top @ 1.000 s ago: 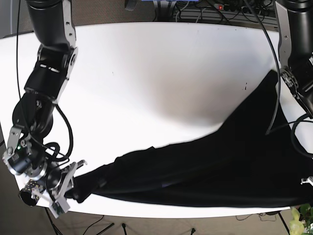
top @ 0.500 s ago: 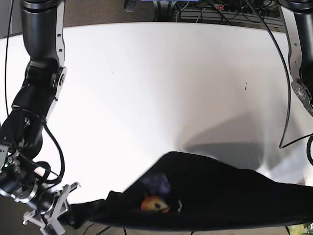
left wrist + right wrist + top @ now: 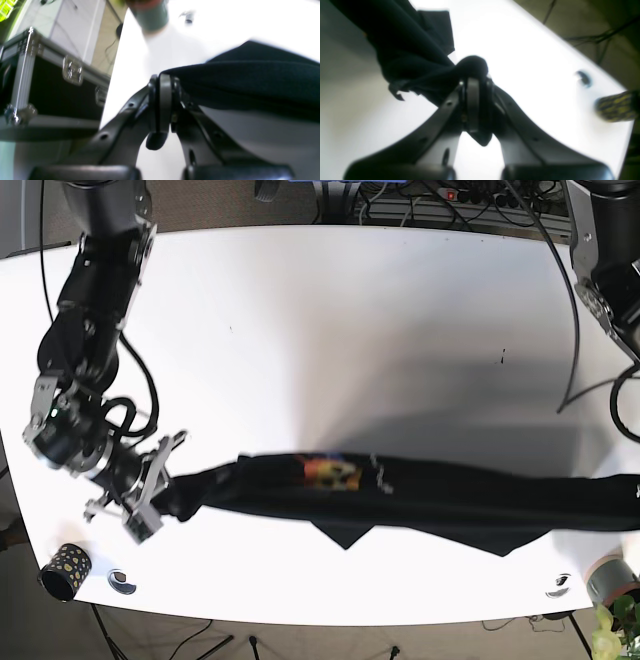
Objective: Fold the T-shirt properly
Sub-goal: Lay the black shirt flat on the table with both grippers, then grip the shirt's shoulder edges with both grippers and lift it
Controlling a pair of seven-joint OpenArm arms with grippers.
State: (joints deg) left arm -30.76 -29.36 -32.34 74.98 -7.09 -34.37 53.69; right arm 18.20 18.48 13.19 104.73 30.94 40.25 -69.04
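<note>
**Inspector:** Start with the largest item.

**Assistant:** White table [image 3: 330,330]. Across its near part, the black T-shirt [image 3: 430,495] is stretched into a long horizontal band, raised off the surface with a shadow under it. An orange print [image 3: 328,472] shows near the middle of the band.

**Inspector:** Who holds it?

**Assistant:** Both arms. The right gripper [image 3: 165,485], on the base view's left, is clamped on one end; its wrist view shows fabric bunched between the closed fingers [image 3: 473,105]. The left gripper [image 3: 165,100] pinches the other end, cloth running off to the side from its closed tips. That end leaves the base view at the right edge.

**Inspector:** Smaller items?

**Assistant:** A black flight case [image 3: 50,85] stands on the floor beside the table. A patterned roll [image 3: 62,568] sits at the near left corner, a grey-green cylinder [image 3: 610,580] at the near right.
</note>
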